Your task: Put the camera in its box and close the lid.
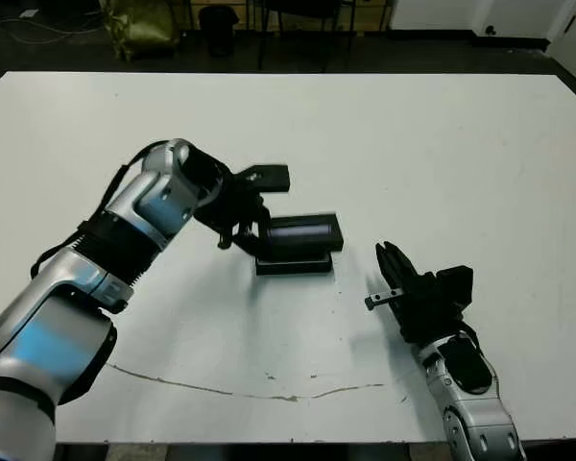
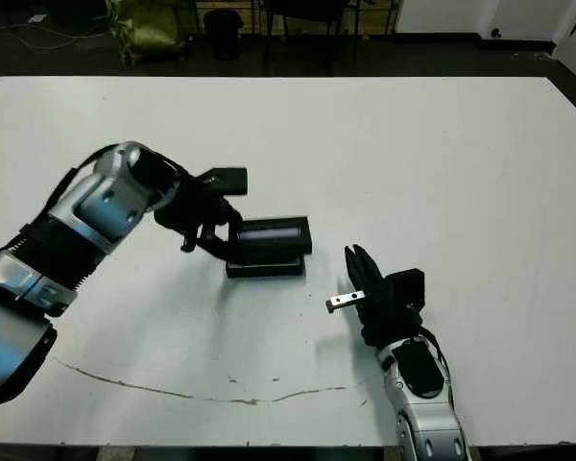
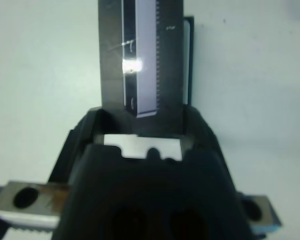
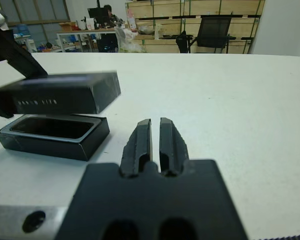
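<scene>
- While one box point(image 4: 52, 137), one lid point(image 4: 65, 93) and two end effectors share the white bench point(image 1: 442, 154), the camera cannot be made out inside the box.
- Flat, black and rectangular, the lid bears a long silvery-blue strip; the shallow black box has a pale inner rim.
- Left end effector point(image 1: 254, 230) clamps the lid's end, holding it just above the box, partly offset.
- Right end effector point(image 4: 155, 137), fingers pressed together and empty, sits near the box.

The left arm reaches forward and inward over the table, wrist bent toward the right, its left gripper point(image 1: 252, 233) clamped on the end of the lid point(image 1: 302, 231) and holding it up. The right arm lies low near the front edge, its right gripper point(image 4: 154, 131) pointing forward, 2 fingers pressed nearly together, holding nothing.
</scene>
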Action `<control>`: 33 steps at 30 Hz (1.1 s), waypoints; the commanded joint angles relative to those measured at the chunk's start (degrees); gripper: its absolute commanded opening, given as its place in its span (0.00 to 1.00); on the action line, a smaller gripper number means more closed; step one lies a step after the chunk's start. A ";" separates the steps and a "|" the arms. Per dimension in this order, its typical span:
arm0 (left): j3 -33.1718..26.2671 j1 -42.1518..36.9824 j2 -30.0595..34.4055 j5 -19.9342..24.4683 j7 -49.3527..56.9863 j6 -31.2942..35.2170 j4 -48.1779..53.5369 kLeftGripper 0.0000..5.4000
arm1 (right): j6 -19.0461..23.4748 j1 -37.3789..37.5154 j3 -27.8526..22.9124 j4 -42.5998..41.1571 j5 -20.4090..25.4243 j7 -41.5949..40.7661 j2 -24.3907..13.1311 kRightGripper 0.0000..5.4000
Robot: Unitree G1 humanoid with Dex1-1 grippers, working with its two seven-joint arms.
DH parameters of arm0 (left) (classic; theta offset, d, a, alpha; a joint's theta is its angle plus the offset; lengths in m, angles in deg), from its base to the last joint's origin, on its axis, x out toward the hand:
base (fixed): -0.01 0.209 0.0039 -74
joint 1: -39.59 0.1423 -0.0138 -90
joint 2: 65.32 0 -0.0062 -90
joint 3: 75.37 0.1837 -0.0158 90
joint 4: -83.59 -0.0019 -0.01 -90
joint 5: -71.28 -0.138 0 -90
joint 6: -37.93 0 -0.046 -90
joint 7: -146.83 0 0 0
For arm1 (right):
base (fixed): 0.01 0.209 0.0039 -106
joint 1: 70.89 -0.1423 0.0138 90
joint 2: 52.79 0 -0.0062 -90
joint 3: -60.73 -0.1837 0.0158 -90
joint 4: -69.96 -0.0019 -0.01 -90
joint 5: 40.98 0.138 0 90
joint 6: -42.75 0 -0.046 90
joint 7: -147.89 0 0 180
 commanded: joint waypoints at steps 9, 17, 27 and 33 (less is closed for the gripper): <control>0.16 1.14 4.14 0.21 0.76 2.09 4.29 0.42 | 0.15 0.77 0.14 1.02 -0.54 0.79 -0.08 0.00; 2.00 0.28 4.16 -1.27 1.60 -0.46 3.99 0.42 | -0.26 0.88 0.07 1.10 -0.67 0.67 -0.18 0.00; 4.93 -3.13 2.48 -4.58 0.57 -2.95 1.16 0.42 | -0.94 0.85 0.02 1.64 -0.07 0.54 0.05 0.00; 6.26 -4.61 1.94 -5.51 -0.35 -3.66 0.30 0.42 | -0.32 1.18 0.08 0.81 -0.92 1.14 -0.22 0.00</control>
